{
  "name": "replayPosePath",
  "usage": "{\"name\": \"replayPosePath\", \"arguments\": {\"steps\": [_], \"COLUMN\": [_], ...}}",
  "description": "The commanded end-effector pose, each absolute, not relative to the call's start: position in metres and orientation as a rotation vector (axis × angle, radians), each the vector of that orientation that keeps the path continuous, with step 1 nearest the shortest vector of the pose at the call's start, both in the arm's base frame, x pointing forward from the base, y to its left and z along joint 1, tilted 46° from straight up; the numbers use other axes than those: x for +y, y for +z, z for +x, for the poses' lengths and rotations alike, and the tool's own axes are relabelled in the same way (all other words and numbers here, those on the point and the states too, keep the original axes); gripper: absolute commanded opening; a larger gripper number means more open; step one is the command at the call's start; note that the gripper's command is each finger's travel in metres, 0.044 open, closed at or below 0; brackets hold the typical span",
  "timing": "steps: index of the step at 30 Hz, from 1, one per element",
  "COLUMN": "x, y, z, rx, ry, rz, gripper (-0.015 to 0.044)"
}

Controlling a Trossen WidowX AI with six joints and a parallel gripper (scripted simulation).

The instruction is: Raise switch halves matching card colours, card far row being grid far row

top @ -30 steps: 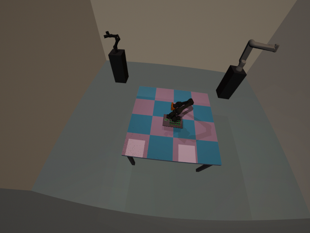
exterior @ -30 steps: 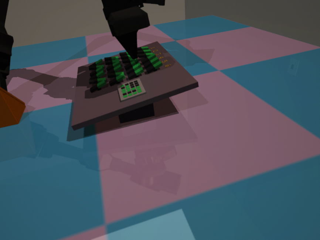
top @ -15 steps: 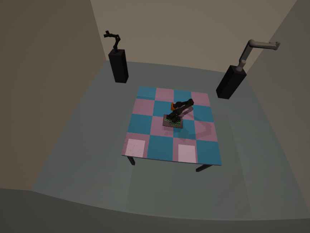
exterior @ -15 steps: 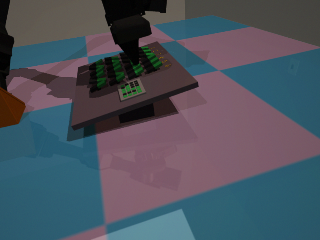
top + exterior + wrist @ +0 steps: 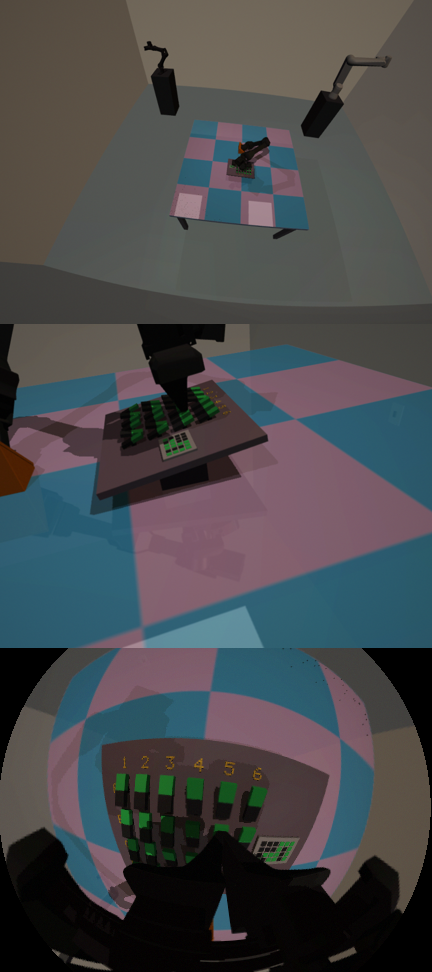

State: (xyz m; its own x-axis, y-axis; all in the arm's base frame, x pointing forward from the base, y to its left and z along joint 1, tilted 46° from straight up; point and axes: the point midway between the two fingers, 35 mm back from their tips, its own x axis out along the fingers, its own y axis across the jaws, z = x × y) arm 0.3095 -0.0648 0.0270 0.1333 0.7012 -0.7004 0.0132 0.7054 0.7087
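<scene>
The dark tilted panel (image 5: 223,438) stands on the pink-and-blue chequered worktop (image 5: 331,470), bearing the grid of green-and-dark-grey rocker switches (image 5: 158,416) and, beside it, the small grey reference card (image 5: 177,444). Which switches already agree with the card is too fine to read, so the task looks to be in its early pressing stage, with flips and the final lift-away left. The black gripper (image 5: 180,405) has its fingers clenched together on nothing, their tip down among the middle switches; contact cannot be confirmed.
</scene>
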Motion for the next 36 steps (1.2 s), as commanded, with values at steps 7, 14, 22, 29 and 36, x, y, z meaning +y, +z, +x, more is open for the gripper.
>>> {"name": "replayPosePath", "arguments": {"steps": [7, 14, 22, 29, 36], "x": [-0.0635, -0.0628, -0.0621, -0.0614, -0.0608], "y": [0.0259, 0.0253, 0.0246, 0.0239, 0.0233], "z": [0.3099, 0.3100, 0.3102, 0.3103, 0.3105], "rx": [1.361, 1.361, 1.361, 1.361, 1.361], "ry": [0.554, 0.554, 0.554, 0.554, 0.554], "rz": [0.659, 0.659, 0.659, 0.659, 0.659], "gripper": [0.0000, 0.0000, 0.0000, 0.0000, 0.0000]}}
